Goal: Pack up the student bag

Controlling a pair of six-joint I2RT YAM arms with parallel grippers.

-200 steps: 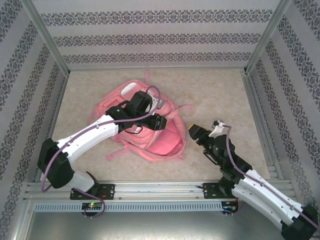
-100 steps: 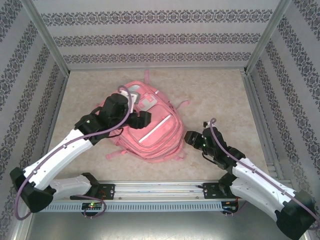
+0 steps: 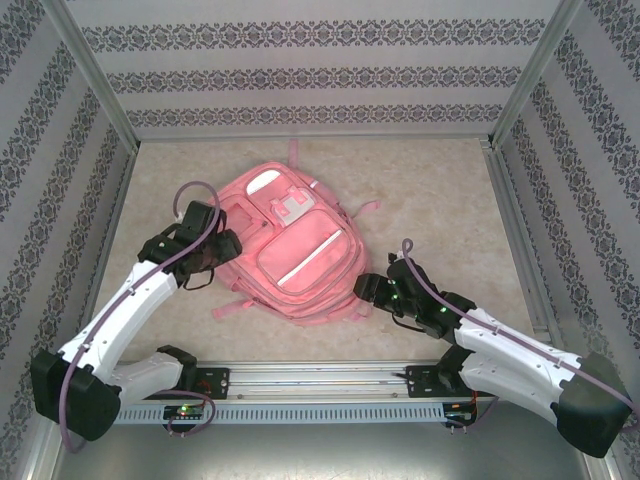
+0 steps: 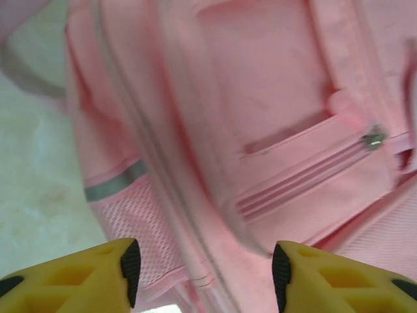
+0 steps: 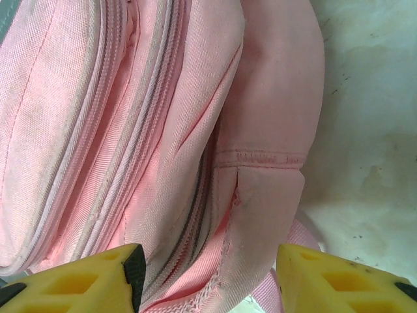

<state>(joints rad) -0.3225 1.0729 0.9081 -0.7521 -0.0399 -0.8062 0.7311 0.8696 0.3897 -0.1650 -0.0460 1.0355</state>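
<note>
The student bag [image 3: 295, 250] is a big pink backpack lying flat at the table's middle, front pockets and white stripe [image 3: 303, 265] facing up. My left gripper [image 3: 228, 247] is at the bag's left side; in the left wrist view its yellow fingers [image 4: 120, 270] stand apart over the mesh side pocket [image 4: 124, 222] and zip seam, gripping nothing. My right gripper [image 3: 360, 289] sits at the bag's lower right corner. In the right wrist view its jaws [image 5: 208, 274] are open, with the bag's side fabric [image 5: 260, 195] and zip lines lying between them, unpinched.
Loose pink straps trail from the bag at its lower left [image 3: 230, 305] and upper right [image 3: 365, 208]. Patterned walls and metal frame posts [image 3: 95, 75] enclose the beige table [image 3: 440, 190]. A metal rail [image 3: 320, 375] runs along the near edge by the arm bases.
My left arm has drawn back from over the bag's top to its left side. The right gripper has moved left to the bag's corner. The bag now lies flat, front up.
</note>
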